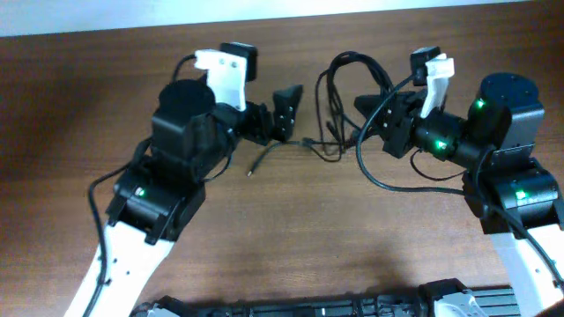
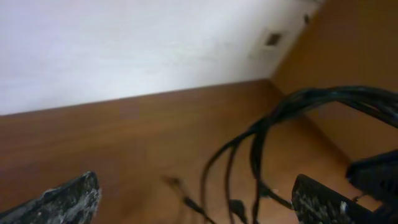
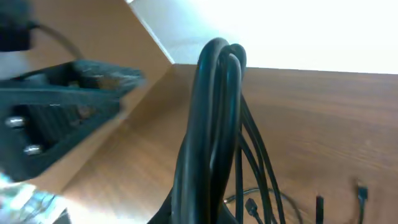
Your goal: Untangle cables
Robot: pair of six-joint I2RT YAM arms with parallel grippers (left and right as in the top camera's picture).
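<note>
The cables [image 1: 339, 97] are a bunch of thin black cords. My right gripper [image 1: 366, 110] is shut on them and holds the looped bundle up off the wooden table [image 1: 291, 229]. In the right wrist view the bundle [image 3: 214, 124] rises from between the jaws and hides the fingertips. Small plug ends [image 3: 360, 190] hang near the table. One loose cord end [image 1: 251, 169] lies on the wood. My left gripper [image 1: 278, 119] stands wide open just left of the bunch. In the left wrist view the cords [image 2: 261, 143] hang ahead between its fingertips [image 2: 68, 202], untouched.
A thick black wire [image 1: 379, 176] loops from the right arm over the table. The white wall [image 2: 124, 43] runs along the far edge. My right gripper's black body [image 2: 379, 174] shows at the right of the left wrist view.
</note>
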